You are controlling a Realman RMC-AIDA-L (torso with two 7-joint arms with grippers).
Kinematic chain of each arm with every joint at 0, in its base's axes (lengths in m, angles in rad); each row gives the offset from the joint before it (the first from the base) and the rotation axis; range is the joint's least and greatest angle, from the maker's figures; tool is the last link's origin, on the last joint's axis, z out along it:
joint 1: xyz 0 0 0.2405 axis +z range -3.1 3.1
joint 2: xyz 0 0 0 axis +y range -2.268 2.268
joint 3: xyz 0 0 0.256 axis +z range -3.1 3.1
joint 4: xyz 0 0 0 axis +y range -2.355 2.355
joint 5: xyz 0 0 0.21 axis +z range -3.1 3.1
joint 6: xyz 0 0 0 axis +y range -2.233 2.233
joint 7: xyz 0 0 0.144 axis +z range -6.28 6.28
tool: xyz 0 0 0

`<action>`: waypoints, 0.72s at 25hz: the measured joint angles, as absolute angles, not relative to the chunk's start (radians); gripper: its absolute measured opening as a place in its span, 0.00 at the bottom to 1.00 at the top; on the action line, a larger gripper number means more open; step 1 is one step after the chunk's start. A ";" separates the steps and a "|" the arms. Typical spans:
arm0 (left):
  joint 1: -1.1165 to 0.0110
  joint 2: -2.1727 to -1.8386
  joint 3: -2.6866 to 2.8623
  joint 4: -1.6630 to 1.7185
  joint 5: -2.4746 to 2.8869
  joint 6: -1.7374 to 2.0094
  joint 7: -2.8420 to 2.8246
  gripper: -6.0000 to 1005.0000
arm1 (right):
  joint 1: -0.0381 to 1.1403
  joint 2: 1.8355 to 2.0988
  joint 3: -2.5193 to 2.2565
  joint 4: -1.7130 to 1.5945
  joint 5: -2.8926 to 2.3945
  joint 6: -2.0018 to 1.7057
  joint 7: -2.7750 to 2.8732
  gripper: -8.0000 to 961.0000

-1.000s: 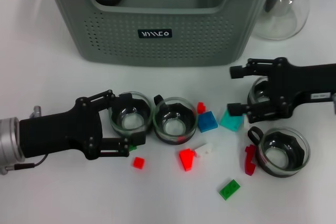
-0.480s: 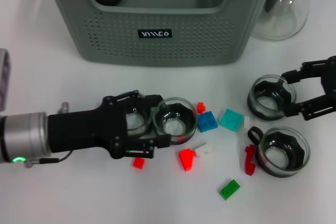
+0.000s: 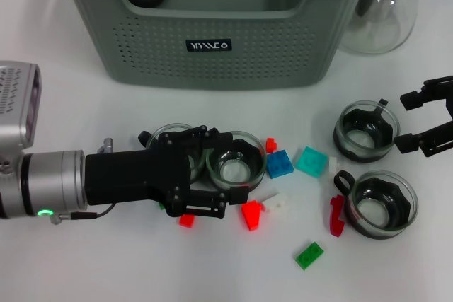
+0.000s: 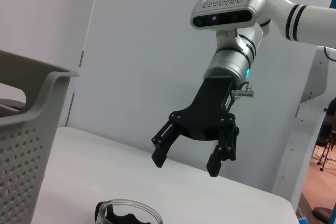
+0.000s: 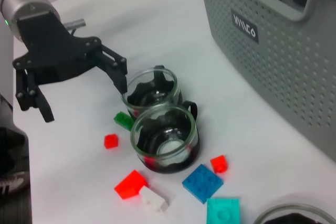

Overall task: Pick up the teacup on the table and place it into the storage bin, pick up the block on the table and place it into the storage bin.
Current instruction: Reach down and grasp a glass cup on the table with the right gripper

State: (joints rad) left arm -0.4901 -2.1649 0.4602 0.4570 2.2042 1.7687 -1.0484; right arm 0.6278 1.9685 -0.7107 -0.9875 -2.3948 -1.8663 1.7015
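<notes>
Two teacups stand upright and touching on the table [image 3: 64, 259], in front of the storage bin [image 3: 212, 54]. The nearer teacup [image 3: 233, 163] has its handle toward the bin; the left teacup [image 3: 164, 139] is largely hidden in the head view. The left gripper [image 3: 216, 175], fingers spread, reaches in from the left along the table, one finger over the left teacup's rim, the other near a small red block [image 3: 186, 220]. The right gripper [image 3: 423, 122] hangs open beside a third teacup [image 3: 364, 131].
</notes>
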 joint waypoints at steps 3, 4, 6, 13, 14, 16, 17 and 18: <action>-0.489 -2.165 0.460 0.457 2.204 1.769 -1.048 0.93 | 0.645 1.972 -0.711 -0.988 -2.421 -1.866 1.702 0.98; -0.489 -2.165 0.460 0.457 2.204 1.769 -1.048 0.93 | 0.651 1.973 -0.712 -0.988 -2.430 -1.866 1.702 0.98; -0.489 -2.165 0.460 0.457 2.204 1.769 -1.048 0.93 | 0.665 1.976 -0.712 -0.985 -2.450 -1.865 1.702 0.98; -0.488 -2.166 0.460 0.457 2.204 1.770 -1.048 0.93 | 0.710 1.994 -0.719 -0.977 -2.520 -1.857 1.725 0.98; -0.488 -2.166 0.460 0.457 2.204 1.770 -1.048 0.93 | 0.714 1.996 -0.722 -0.977 -2.526 -1.856 1.731 0.98; -0.488 -2.166 0.460 0.457 2.204 1.770 -1.048 0.93 | 0.724 2.002 -0.728 -0.976 -2.533 -1.856 1.744 0.98; -0.488 -2.166 0.460 0.457 2.204 1.770 -1.048 0.93 | 0.728 2.005 -0.733 -0.976 -2.534 -1.855 1.752 0.98; -0.488 -2.165 0.460 0.457 2.204 1.770 -1.048 0.93 | 0.731 2.009 -0.741 -0.976 -2.535 -1.855 1.763 0.98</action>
